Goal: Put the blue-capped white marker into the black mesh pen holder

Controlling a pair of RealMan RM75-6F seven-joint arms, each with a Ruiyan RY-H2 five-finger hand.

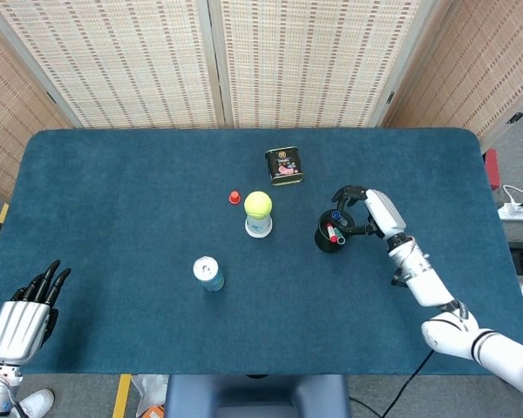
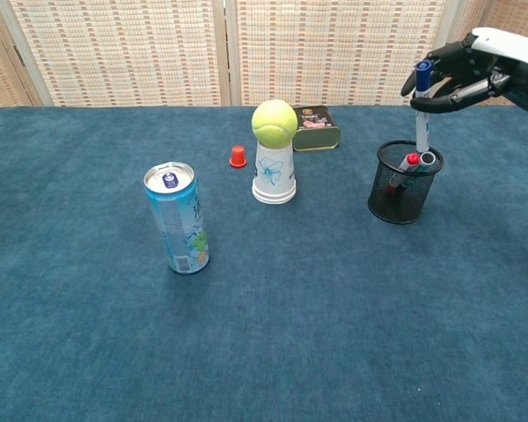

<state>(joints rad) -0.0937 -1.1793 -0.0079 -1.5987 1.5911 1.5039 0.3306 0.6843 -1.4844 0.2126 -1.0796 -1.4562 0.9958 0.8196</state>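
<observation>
Blue felt-like table cloth [image 2: 334,334], matte and slightly napped, covers the whole table. On it: a black wire-mesh pen holder [image 2: 403,185], cylindrical and see-through, with a red-capped marker [image 2: 408,162] and another light cap end leaning inside.

Your right hand [image 2: 475,66] has white shell plates over black fingers [image 2: 440,104], and it pinches the blue-capped white marker [image 2: 421,110] near its cap. The marker stands upright, blue cap on top, slim white barrel pointing down. Its lower end sits right at the holder's rim; whether it is already inside the mesh, you cannot tell from the chest view. From the head view the blue cap [image 1: 336,215] shows over the holder's mouth [image 1: 330,235].

Your left hand [image 1: 22,315] hovers over the near left table corner, fingers straight and slightly apart, holding nothing.

Elsewhere: a glossy printed drink can [image 2: 177,217], upright, tab end up; a fuzzy yellow-green tennis ball [image 2: 275,122] seated on an inverted white paper cup [image 2: 274,174]; a small red plastic cap [image 2: 238,156]; a dark rectangular tin [image 2: 316,127] behind the cup.
</observation>
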